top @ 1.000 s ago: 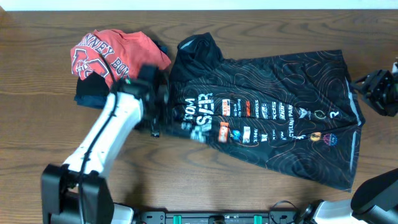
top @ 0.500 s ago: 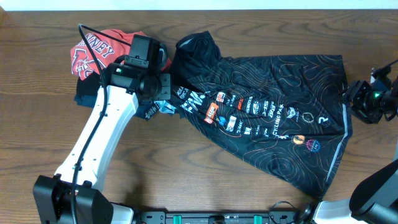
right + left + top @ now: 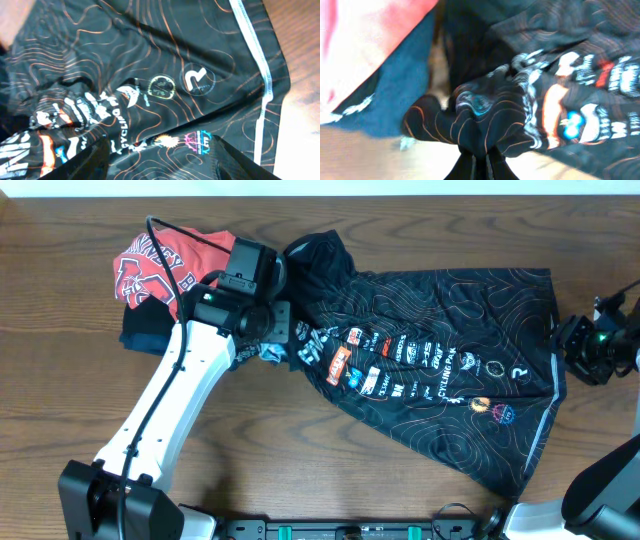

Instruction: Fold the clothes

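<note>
Black jersey (image 3: 440, 380) on the table (image 3: 300, 470): my left pincer (image 3: 270, 345) pinches a bunched fold at its lettered end; my right pincer (image 3: 578, 345) hangs spread beside its opposite hem.

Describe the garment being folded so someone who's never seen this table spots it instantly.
On the wooden table, skip the red T-shirt lying on a navy garment at the upper left. The black jersey sprawls across the middle and right. Only it has thin wavy contour lines and a row of small coloured logos.
</note>
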